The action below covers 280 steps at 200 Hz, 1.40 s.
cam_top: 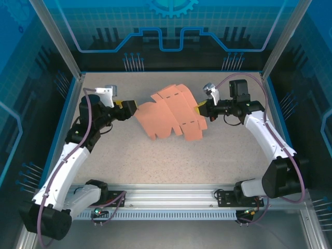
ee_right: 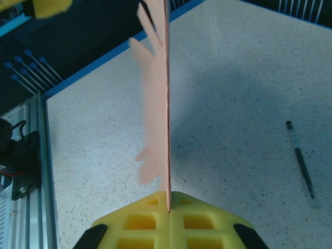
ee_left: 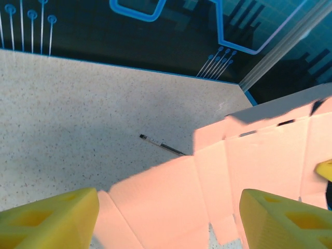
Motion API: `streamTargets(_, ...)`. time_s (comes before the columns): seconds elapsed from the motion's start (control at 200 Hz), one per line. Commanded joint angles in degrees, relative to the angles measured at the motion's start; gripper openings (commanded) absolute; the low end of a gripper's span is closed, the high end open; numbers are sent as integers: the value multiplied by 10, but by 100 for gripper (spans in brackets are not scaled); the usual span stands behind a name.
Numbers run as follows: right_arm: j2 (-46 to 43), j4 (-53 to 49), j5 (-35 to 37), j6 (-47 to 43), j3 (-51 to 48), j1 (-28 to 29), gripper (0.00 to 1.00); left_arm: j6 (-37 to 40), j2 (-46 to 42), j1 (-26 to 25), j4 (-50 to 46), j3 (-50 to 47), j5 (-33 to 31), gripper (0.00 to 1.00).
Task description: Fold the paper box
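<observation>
The table [cam_top: 155,166] has a flat rectangular top of pale beige material with many fine dark speckles. A thin blue border [cam_top: 62,124] goes along its left, far and right edges. At the near edge a silver aluminium rail [cam_top: 171,193] runs from left to right. On the top lies one thin dark pen-like stick [ee_right: 301,162], flat on its side, with a black end and a partly transparent body. In the left wrist view, one end of it goes behind the salmon-pink cardboard sheet of the paper box [ee_left: 259,166]. Whether this sheet touches the table somewhere, I cannot tell. A soft grey shadow falls on the surface near the stick
</observation>
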Motion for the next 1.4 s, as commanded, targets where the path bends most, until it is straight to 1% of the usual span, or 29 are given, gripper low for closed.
streamTargets(0.0,3,-50,-4,-32,20,23,0,69,11,0,-82,51,64,73)
streamTargets(0.075,4,-54,-2,-33,23,36,0,121,25,-20,-117,82,87,74)
streamTargets(0.17,8,-69,0,-38,31,50,0,209,39,-51,-142,99,82,77)
streamTargets(0.3,10,-99,1,-60,44,72,0,303,64,-59,-172,119,70,82)
streamTargets(0.36,7,-106,2,-69,45,81,0,340,76,-61,-195,132,87,85)
streamTargets(0.435,6,-106,-1,-80,42,85,0,378,91,-66,-225,145,113,86)
streamTargets(0.505,8,-110,-1,-85,44,86,0,392,102,-72,-229,146,117,86)
streamTargets(0.65,10,-117,-13,-93,49,90,0,414,116,-81,-224,142,150,87)
streamTargets(0.82,12,-134,-22,-112,59,105,0,423,133,-94,-208,140,150,85)
streamTargets(0.946,12,-138,-32,-131,60,109,0,419,140,-95,-201,131,157,76)
streamTargets(1.026,13,-150,-31,-146,64,108,0,414,135,-95,-196,122,161,66)
streamTargets(1.121,14,-156,-25,-159,65,108,0,402,131,-94,-191,116,189,55)
streamTargets(1.216,14,-156,-25,-166,64,104,0,392,134,-93,-200,121,215,45)
streamTargets(1.341,11,-148,-26,-166,61,95,0,384,141,-90,-219,133,228,29)
streamTargets(1.396,9,-145,-26,-165,59,92,0,378,142,-85,-221,134,238,25)
